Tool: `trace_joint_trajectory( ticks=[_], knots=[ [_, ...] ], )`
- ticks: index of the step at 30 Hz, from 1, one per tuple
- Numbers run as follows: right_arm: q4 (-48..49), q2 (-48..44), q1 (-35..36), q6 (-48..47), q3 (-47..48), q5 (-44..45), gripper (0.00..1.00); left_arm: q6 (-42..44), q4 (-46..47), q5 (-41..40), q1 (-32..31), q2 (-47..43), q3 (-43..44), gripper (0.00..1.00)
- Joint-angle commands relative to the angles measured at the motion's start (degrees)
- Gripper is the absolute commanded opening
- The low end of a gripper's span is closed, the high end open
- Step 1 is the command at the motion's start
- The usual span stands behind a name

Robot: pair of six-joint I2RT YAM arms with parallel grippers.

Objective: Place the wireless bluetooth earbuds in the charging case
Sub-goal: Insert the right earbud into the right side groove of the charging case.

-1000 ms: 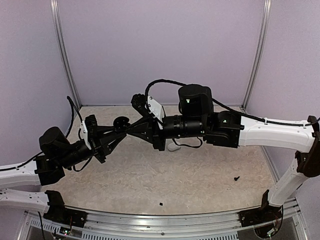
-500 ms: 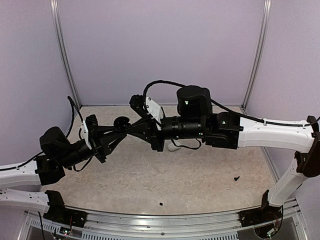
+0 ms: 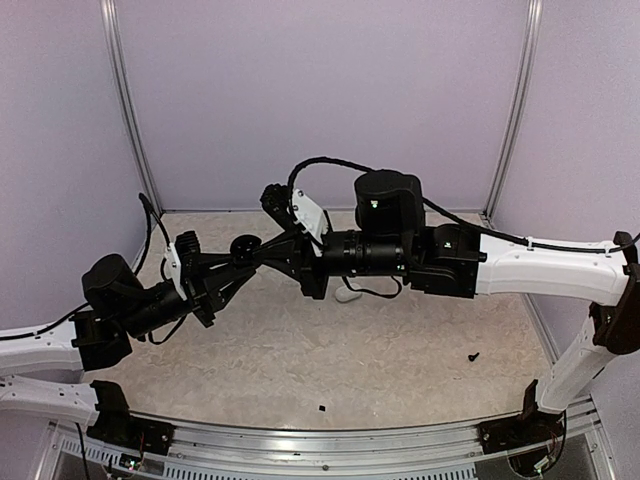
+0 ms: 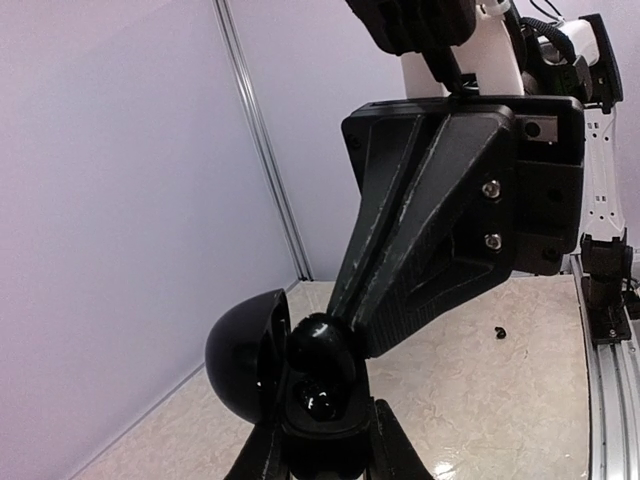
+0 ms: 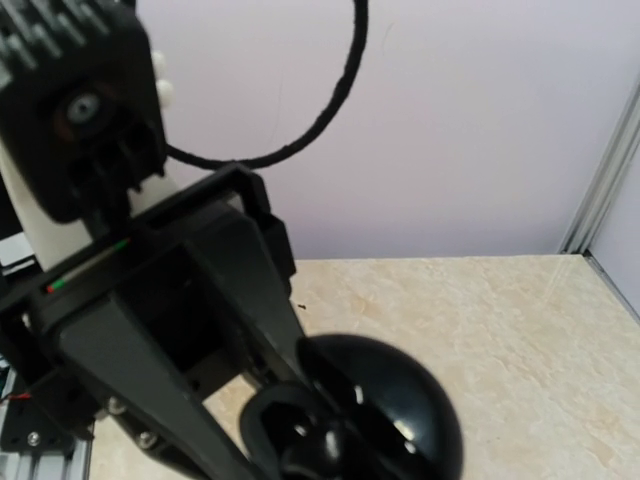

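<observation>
Left gripper (image 4: 322, 452): fingers clamped on the base of the charging case (image 4: 243, 350), at the bottom centre of the left wrist view.
Charging case: glossy black, round, clamshell. Its domed lid is hinged open to the left of the base. It is held in the air above the table (image 3: 300, 350), left of centre in the top view.
Right gripper (image 3: 258, 257): fingers together, tapering to a point that meets the case from the frame's right.
Earbud (image 4: 319, 345): glossy black, rounded, at that point, over the open base. Whether it is pinched cannot be told.
Small white object (image 3: 347, 294): on the table under the right arm, partly hidden.
Tiny black bit (image 3: 473, 356): on the table, lower right.
Second black bit (image 3: 322, 408): on the table, lower centre, well apart from the first.
</observation>
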Motion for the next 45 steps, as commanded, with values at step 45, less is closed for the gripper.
trace_joint_trajectory(
  ticks=[45],
  knots=[
    [-0.9,-2.9,-0.4,-4.8,0.2,-6.2,0.24,-3.2,2.9,6.1,1.6,-0.1,0.7,0.0]
  ],
)
